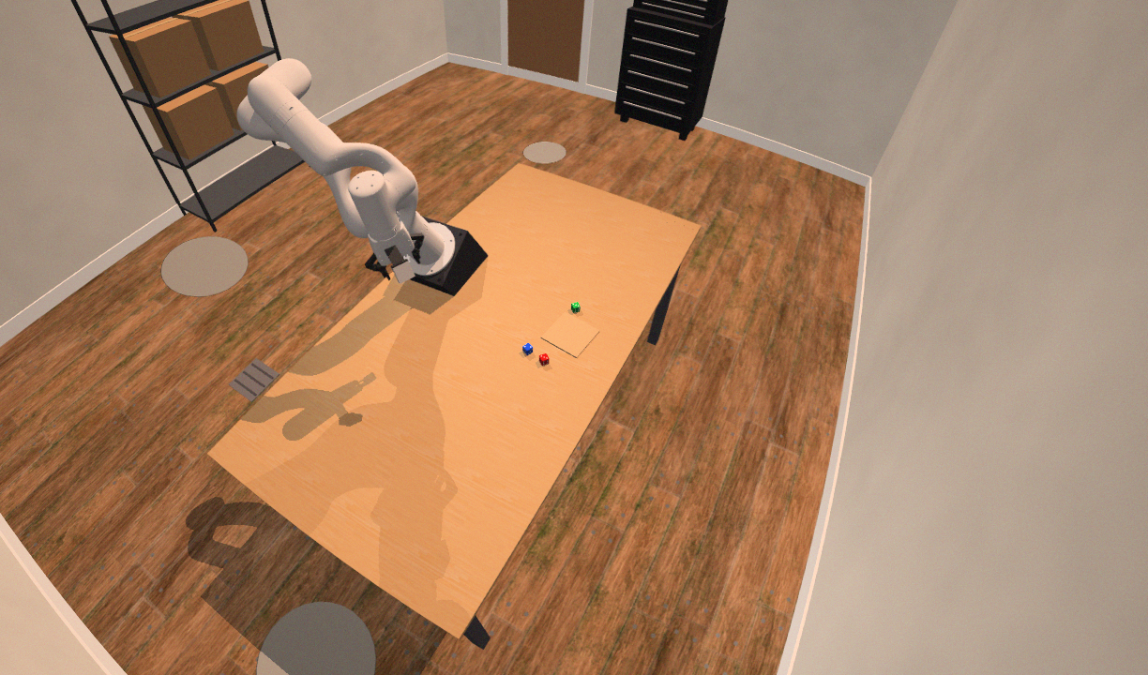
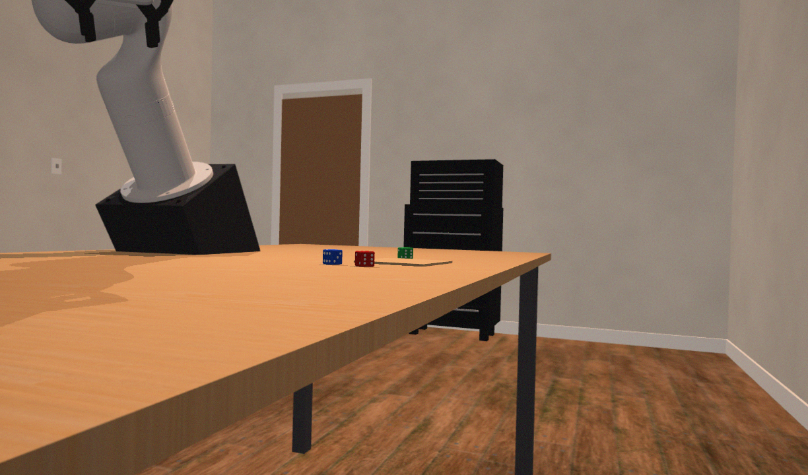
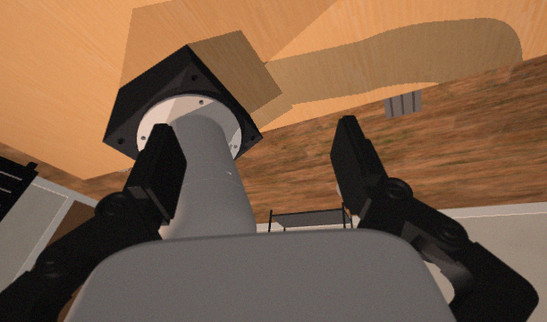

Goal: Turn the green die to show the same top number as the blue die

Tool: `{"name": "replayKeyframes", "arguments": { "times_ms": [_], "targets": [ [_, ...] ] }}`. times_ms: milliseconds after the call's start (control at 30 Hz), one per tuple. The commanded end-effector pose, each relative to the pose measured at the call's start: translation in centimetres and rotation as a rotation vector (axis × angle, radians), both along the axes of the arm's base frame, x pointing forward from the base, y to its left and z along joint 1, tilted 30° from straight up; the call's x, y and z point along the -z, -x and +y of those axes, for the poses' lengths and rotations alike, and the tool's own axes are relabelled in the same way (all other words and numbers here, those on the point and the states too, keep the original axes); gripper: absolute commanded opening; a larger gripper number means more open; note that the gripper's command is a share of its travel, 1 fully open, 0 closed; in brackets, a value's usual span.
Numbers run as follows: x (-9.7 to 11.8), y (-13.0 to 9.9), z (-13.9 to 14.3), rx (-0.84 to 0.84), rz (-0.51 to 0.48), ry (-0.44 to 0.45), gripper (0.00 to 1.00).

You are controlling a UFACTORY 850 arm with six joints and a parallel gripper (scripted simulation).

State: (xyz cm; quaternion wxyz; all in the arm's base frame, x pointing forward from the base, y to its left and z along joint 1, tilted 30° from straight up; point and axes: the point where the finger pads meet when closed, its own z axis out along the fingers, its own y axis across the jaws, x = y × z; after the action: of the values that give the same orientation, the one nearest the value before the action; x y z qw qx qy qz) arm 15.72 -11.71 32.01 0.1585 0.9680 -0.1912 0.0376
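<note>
Nearest the top camera is the white six-joint arm (image 1: 325,151), folded back over its black square base block (image 1: 469,260) at one long edge of the light wooden table (image 1: 444,503). Its black two-finger gripper (image 1: 400,266) hangs high above the base, well apart from the dice. Across the table lies a thin square tan mat (image 1: 570,336). The small green die (image 1: 575,307) sits on the bare table just beside the mat's far corner, not on it. A small blue die (image 1: 527,348) and a small red die (image 1: 543,359) lie near each other off the mat's opposite side. A black metal shelf rack (image 1: 99,63) with cardboard boxes and a black drawer cabinet (image 1: 670,67) stand by the walls.

Seen from the exterior camera, the table edge fills the foreground. Farther back the blue die (image 2: 332,256), red die (image 2: 364,258) and green die (image 2: 404,253) stand in a row, each flat on a face, with the mat (image 2: 418,262) lying flat in front of the green one. Their top faces cannot be read from this angle. The arm's lower link (image 2: 146,118) rises from the base block (image 2: 218,218).

From the wrist camera, the gripper (image 3: 256,156) has its fingers spread fully wide with nothing between them, pointing down at the arm's own base (image 3: 135,107); no die is in sight.
</note>
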Motion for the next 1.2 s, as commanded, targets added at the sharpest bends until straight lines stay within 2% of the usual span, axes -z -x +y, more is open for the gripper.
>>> {"name": "replayKeyframes", "arguments": {
  "times_ms": [0, 633, 1033, 1100, 1167],
  "targets": [
    [-0.1, 0.0, 0.0, 0.000, -0.001, 0.000, 1.00],
    [-0.1, -0.2, -0.1, -0.014, 0.005, 0.004, 1.00],
    [-0.7, -5.4, -1.8, -0.400, 0.183, 0.080, 1.00],
    [-0.7, -5.4, -1.8, -0.400, 0.183, 0.080, 1.00],
    [-0.6, -7.1, -2.0, -0.510, 0.234, 0.098, 1.00]
  ]
}}
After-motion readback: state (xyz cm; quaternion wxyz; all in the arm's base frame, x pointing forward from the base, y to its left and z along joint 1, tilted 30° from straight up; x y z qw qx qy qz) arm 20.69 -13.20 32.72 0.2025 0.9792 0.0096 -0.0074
